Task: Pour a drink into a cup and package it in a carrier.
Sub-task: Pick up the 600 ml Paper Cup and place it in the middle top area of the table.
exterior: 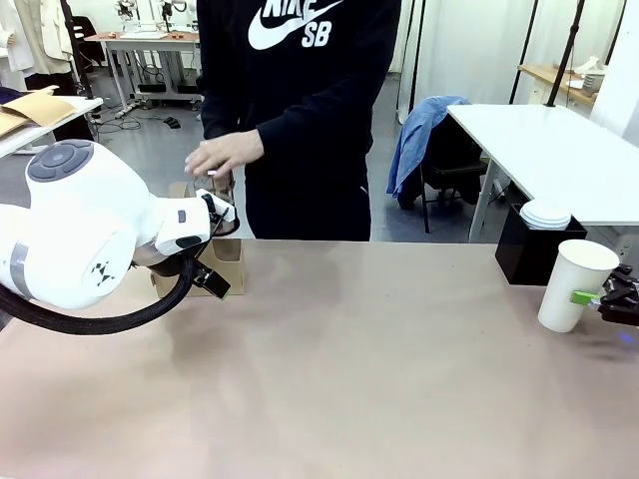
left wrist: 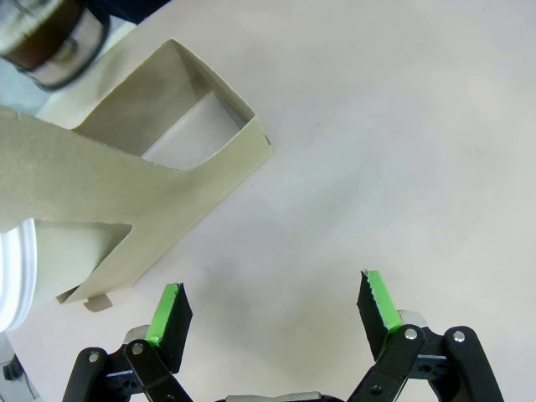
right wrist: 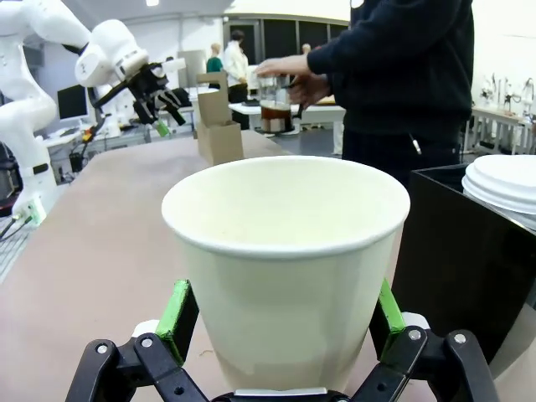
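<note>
The tall white paper cup (right wrist: 285,268) stands at the table's right end (exterior: 574,284), without a lid. My right gripper (right wrist: 283,306) is closed on the cup, with one finger on each side of its lower half. The brown cardboard carrier (exterior: 227,251) stands at the far left edge, and my open left gripper (left wrist: 275,301) hovers just above the table beside it (left wrist: 151,184), holding nothing. The person's hands hold a glass carafe with the dark drink (right wrist: 275,115) above the carrier's far side (left wrist: 50,38).
A black square box (exterior: 529,254) holding a stack of white lids (exterior: 546,215) stands just behind the cup. My bulky left arm (exterior: 80,230) covers the table's left part. A cup with a white lid sits in the carrier.
</note>
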Controlling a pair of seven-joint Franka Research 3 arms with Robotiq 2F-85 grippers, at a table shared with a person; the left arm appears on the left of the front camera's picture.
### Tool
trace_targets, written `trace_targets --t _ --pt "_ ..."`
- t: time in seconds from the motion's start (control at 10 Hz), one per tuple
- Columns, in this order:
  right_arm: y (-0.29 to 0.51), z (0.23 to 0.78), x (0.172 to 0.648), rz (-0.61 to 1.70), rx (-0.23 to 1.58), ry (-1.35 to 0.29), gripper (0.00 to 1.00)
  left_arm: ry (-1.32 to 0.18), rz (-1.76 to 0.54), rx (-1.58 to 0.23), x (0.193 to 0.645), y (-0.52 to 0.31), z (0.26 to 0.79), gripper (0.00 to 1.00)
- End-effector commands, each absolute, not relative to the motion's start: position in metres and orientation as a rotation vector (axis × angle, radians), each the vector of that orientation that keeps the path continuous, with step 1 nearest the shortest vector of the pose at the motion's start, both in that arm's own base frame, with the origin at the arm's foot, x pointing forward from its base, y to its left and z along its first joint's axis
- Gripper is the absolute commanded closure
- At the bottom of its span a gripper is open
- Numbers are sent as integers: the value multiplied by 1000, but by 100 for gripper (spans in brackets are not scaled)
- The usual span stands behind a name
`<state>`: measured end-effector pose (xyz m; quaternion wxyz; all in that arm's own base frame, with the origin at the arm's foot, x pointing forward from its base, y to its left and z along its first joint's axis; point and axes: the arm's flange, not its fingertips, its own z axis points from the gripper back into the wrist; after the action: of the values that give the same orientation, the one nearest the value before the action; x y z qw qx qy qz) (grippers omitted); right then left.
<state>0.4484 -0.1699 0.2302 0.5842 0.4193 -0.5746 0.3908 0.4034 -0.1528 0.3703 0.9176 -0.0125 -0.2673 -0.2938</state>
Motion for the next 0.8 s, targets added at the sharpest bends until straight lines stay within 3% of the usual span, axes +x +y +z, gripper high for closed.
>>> trace_targets --t 0.0,0.1,0.2,0.3,0.7 --pt "-167 232 464 884 968 -1356 0 -550 -603 -27 404 -152 370 0" --pt "-163 231 465 868 1016 -1367 4 -550 -603 -27 404 -152 370 0" --pt "-169 229 467 877 1069 -1361 20 -550 -603 -27 404 -152 370 0" --pt "-166 229 455 905 990 -1347 20 -550 -603 -27 404 -152 370 0" --pt "-166 227 456 900 1011 -1352 19 -550 -603 -27 404 -152 370 0"
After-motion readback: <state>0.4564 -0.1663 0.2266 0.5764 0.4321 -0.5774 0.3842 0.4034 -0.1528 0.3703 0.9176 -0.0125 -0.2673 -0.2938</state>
